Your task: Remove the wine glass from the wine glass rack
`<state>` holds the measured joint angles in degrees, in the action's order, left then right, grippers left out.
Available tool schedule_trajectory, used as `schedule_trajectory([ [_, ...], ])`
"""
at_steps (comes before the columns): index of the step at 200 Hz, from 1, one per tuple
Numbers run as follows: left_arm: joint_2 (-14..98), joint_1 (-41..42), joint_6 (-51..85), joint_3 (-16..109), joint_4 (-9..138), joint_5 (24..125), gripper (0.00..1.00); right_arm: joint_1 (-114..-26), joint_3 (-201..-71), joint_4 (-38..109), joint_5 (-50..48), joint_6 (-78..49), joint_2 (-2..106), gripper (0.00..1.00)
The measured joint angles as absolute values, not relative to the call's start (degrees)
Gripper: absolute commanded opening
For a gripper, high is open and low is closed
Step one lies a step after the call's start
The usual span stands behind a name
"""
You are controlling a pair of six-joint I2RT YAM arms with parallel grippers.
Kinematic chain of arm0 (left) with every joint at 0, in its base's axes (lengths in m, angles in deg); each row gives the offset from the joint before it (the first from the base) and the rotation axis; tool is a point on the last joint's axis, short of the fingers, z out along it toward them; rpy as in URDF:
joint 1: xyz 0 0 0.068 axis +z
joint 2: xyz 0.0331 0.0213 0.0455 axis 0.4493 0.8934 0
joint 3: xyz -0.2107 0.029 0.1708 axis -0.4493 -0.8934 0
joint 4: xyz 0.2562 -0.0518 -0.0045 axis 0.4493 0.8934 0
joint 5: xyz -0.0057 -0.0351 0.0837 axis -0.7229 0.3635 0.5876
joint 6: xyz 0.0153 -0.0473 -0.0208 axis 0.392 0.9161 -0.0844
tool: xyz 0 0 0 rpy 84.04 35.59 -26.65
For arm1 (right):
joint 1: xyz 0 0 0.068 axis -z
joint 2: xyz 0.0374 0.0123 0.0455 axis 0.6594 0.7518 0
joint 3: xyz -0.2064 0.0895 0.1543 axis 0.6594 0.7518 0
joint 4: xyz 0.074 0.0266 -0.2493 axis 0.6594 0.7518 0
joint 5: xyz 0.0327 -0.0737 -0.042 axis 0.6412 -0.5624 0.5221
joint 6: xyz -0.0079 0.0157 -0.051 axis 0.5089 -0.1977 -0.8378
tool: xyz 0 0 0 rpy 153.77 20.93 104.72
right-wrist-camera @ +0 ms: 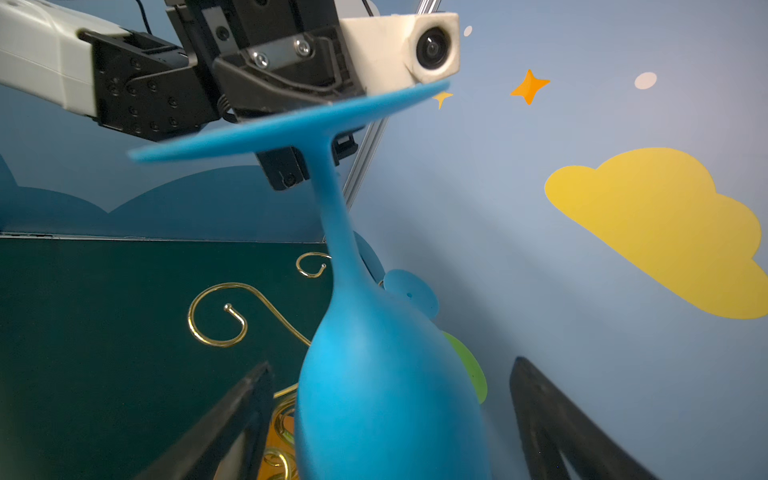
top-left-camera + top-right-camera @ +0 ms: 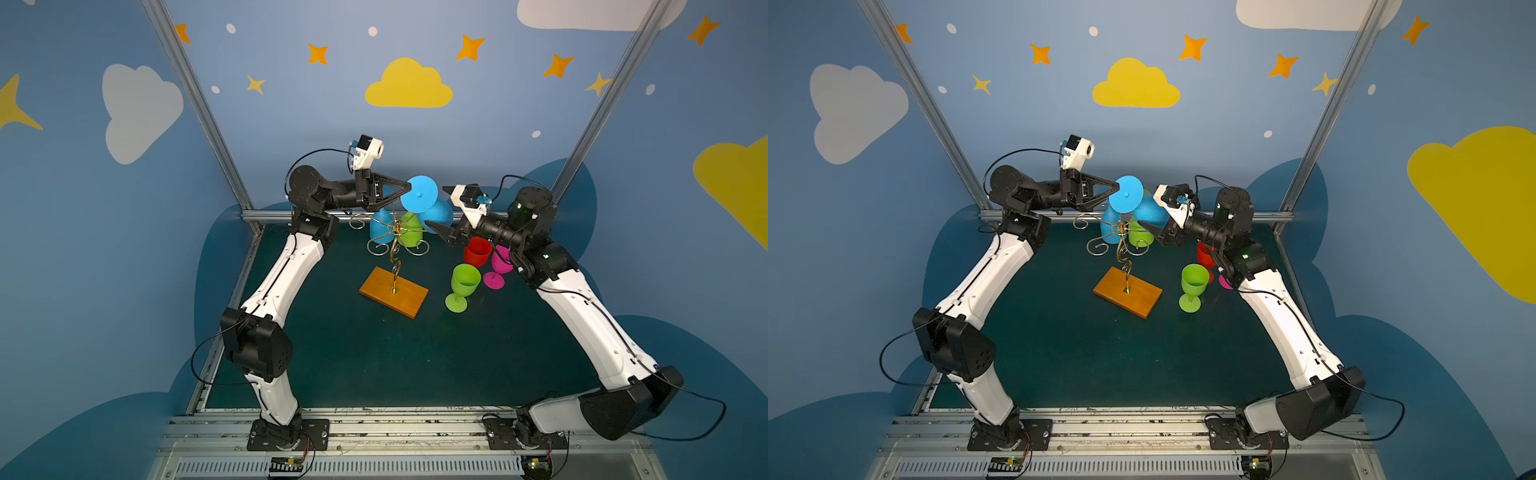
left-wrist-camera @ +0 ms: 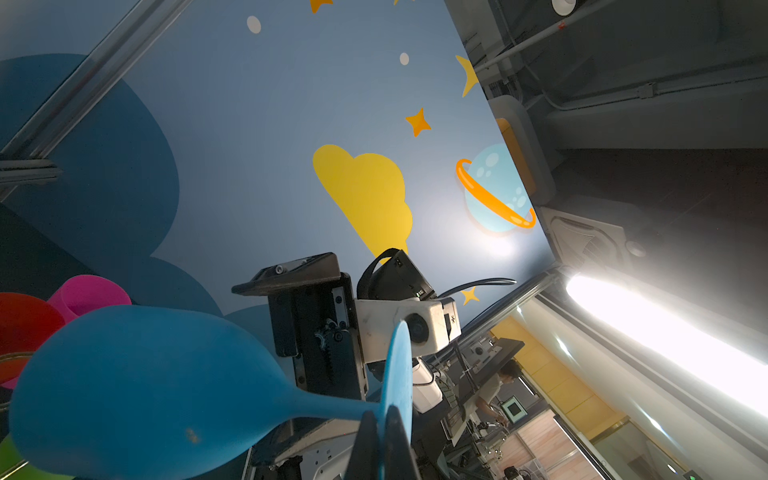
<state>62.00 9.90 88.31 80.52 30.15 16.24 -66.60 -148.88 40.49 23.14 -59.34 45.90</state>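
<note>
Three glasses stand on the counter [image 2: 332, 353]; left fingers [image 2: 409, 188] clamp the blue wine glass [image 2: 419, 194] above the wine glass rack [image 2: 394, 249]; right fingers [image 1: 536, 399] gape around its bowl.

Both top views look steeply down from high above the front edge onto the whole counter [image 2: 374, 353], sharing nearly everything. The left wrist view tilts upward, close behind the blue wine glass [image 3: 145, 386]; the right wrist view faces it equally close, from the opposite side

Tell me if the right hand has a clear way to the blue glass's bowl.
Probably yes: the right hand is open, its fingers either side of the blue glass, nothing between; the left hand pinches its foot.
</note>
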Motion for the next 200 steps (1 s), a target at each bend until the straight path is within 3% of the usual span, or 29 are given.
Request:
schedule_trajectory([
  [95,62.02,9.33,92.47,80.52,25.38,16.24,0.04,-67.25,-151.33,41.43,23.18,-59.32,50.36,0.86],
  [148,62.13,9.35,94.67,80.52,23.65,16.48,0.04,-68.13,-151.33,41.56,21.93,-59.01,50.34,0.60],
  [200,62.24,9.48,93.16,80.52,23.22,16.70,0.40,-68.52,-151.05,43.51,17.50,-55.01,48.02,0.38],
])
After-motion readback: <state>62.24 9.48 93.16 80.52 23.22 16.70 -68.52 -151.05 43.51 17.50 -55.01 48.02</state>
